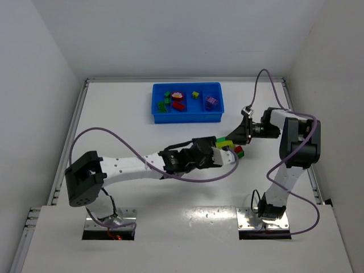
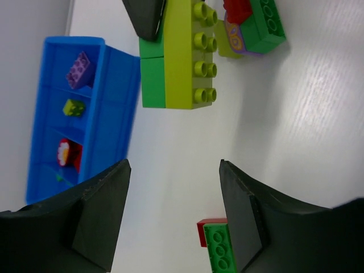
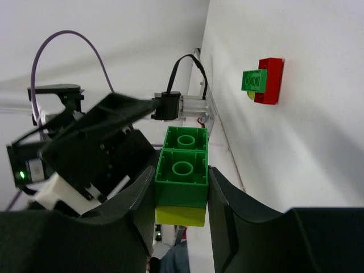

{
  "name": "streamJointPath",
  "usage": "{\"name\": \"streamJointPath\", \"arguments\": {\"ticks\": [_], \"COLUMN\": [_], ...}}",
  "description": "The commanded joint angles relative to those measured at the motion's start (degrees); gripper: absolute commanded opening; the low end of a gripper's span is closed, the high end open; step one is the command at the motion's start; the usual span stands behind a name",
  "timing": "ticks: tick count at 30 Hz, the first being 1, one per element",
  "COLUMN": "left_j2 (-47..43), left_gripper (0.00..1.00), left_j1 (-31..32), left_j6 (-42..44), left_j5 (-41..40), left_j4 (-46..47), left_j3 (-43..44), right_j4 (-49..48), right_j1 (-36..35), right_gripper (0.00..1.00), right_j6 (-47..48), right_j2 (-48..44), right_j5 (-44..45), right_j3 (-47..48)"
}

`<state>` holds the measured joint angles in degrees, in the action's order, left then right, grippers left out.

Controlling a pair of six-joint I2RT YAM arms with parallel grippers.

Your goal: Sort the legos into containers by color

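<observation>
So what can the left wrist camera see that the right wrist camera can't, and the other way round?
Only the left wrist view shows the blue tray with a purple brick and other sorted bricks inside, and the left gripper standing open. Only the right wrist view shows both fingers of the right gripper shut on the green-and-lime clump. Both show that clump, and each shows a red-and-green clump on the table, though I cannot tell whether it is the same one.
</observation>
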<state>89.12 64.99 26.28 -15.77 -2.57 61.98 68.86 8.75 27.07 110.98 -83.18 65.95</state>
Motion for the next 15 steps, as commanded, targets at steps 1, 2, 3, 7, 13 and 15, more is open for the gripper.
{"name": "streamJointPath", "arguments": {"ticks": [1, 2, 3, 7, 13, 15], "left_j2": [2.45, 3.07, 4.21, 6.76, 8.96, 10.45], "left_gripper": [0.7, 0.7, 0.7, 0.7, 0.7, 0.7], "left_j1": [4.42, 5.14, 5.84, 9.01, 12.09, 12.79], "left_j6": [5.87, 6.41, 6.93, 8.7, 10.89, 10.89], "left_j5": [-11.37, -13.74, -14.63, -17.8, -19.21, -19.73], "left_j4": [8.0, 8.97, 9.77, 12.85, 14.43, 15.13], "left_j3": [-0.36, -0.36, -0.36, 0.25, 0.78, 1.31], "right_j4": [-0.04, -0.83, -1.35, -2.94, -2.94, -2.94], "right_j1": [-0.4, -0.4, -0.4, -0.4, -0.4, -0.4], "right_gripper": [0.0, 0.0, 0.0, 0.0, 0.0, 0.0], "right_j6": [-1.4, -2.01, -3.41, -6.15, -7.47, -7.99], "right_j2": [1.43, 1.43, 1.43, 2.49, 3.72, 3.72], "right_j5": [-8.32, -8.32, -8.32, -8.32, -8.32, -8.32], "right_j3": [2.07, 1.55, 1.55, 1.55, 1.55, 1.55]}}
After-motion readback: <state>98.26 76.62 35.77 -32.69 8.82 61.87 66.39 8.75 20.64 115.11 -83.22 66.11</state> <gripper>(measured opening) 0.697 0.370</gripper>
